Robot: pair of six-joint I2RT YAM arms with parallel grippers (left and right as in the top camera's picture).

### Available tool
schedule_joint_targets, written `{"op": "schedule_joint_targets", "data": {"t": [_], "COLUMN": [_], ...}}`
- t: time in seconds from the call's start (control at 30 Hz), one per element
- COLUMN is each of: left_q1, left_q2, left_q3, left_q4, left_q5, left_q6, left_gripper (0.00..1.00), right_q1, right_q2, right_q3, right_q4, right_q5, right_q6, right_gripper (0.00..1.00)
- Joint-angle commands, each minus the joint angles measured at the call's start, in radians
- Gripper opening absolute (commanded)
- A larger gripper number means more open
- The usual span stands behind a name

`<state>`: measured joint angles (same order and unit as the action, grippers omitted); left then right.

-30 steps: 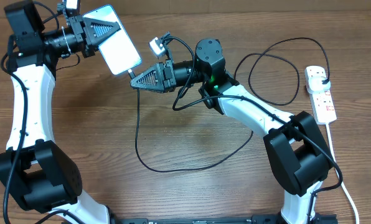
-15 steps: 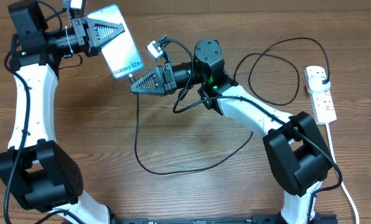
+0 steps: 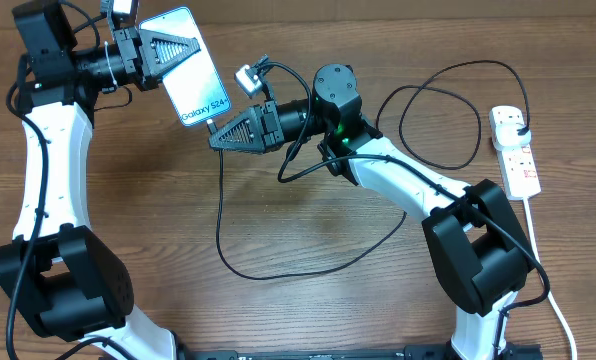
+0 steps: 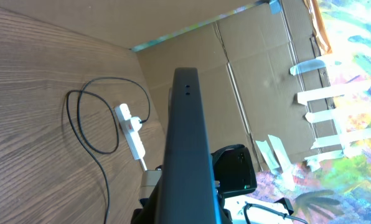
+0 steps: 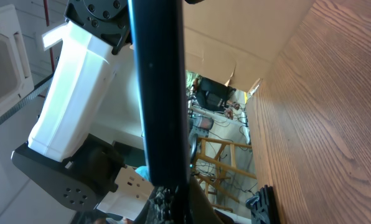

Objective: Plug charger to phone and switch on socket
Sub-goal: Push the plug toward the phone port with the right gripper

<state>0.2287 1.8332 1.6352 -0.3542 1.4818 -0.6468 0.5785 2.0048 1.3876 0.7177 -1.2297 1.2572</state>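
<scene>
In the overhead view my left gripper (image 3: pixel 181 45) is shut on the phone (image 3: pixel 203 88) and holds it in the air at the back left, cyan screen up, dark lettering near its lower end. My right gripper (image 3: pixel 218 136) is shut on the charger's connector tip, right at that lower end. The black charger cable (image 3: pixel 278 271) hangs down, loops over the table and runs to its white plug (image 3: pixel 519 124), which sits in the socket (image 3: pixel 521 168). The phone shows edge-on in the left wrist view (image 4: pixel 185 137) and the right wrist view (image 5: pixel 155 93). Whether the tip is inside the port is hidden.
The white power strip lies near the table's right edge and also shows in the left wrist view (image 4: pixel 131 130). Its white cord (image 3: pixel 548 285) trails toward the front. A cable loop (image 3: pixel 440 112) lies left of the strip. A cardboard wall (image 4: pixel 248 74) stands behind the table.
The phone has tilted and shifted slightly toward the right gripper, so the glare is gone and its lettering shows. In the last half second nothing has moved.
</scene>
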Motion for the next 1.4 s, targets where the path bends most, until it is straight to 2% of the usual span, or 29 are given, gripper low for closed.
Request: {"op": "schedule_joint_targets", "data": {"t": [0.0,0.97,1.37], "left_q1": [-0.025,-0.007,-0.001], "left_q2": [-0.005,-0.005,-0.005], "left_q3": [0.016,0.016,0.016], "left_q4": [-0.007,0.045,0.045], "left_q5": [0.097,0.078,0.091], "left_q6": [0.019,0.030,-0.004], "left_gripper": [0.04,0.05,0.04], "right_q1": [-0.013,-0.013,-0.013], "right_q2": [-0.009,-0.009,-0.009], "right_q3": [0.014,0.014,0.014], "right_q4": [0.014,0.014,0.014], "right_q5": [0.111,0.084,0.084], "right_q6": [0.003,-0.001,-0.002], "right_gripper": [0.04,0.04,0.04]}}
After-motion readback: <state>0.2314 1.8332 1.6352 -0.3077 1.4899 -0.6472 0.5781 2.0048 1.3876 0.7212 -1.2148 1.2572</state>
